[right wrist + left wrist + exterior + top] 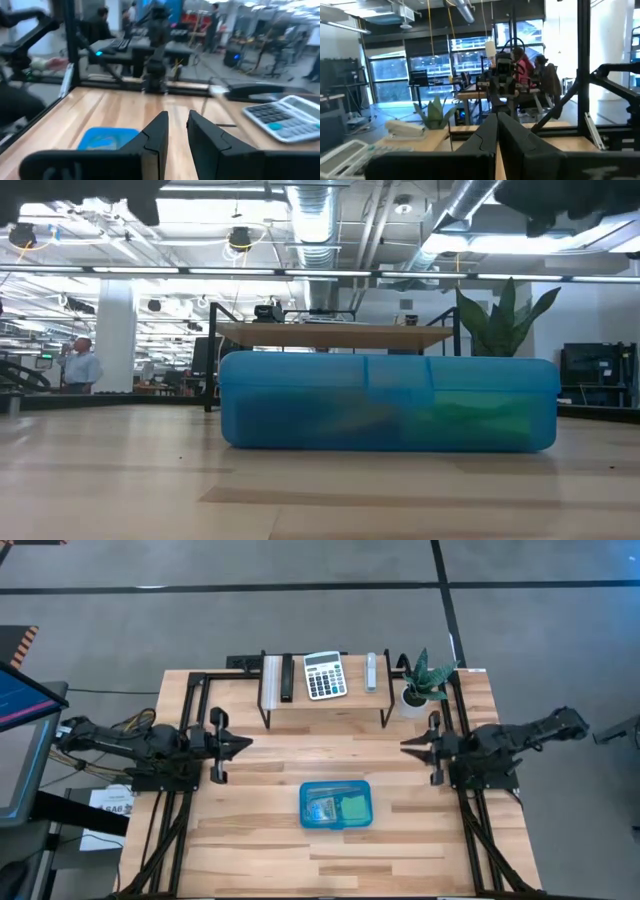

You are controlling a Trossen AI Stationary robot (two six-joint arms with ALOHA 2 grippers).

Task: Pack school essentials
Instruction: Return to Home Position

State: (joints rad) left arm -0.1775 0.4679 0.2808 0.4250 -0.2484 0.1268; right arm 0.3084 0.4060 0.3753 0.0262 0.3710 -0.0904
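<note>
Blue box (388, 402) sits between left pincer (245, 744), right pincer (407, 747).

We see the blue see-through box (336, 805) lying flat and shut near the middle of the wooden table (250, 850), its long side running left to right. Through the lid a lime-green pad (353, 806) shows in the right half. The left half holds paler small things we cannot tell apart. From table height the lid sits level.
</note>
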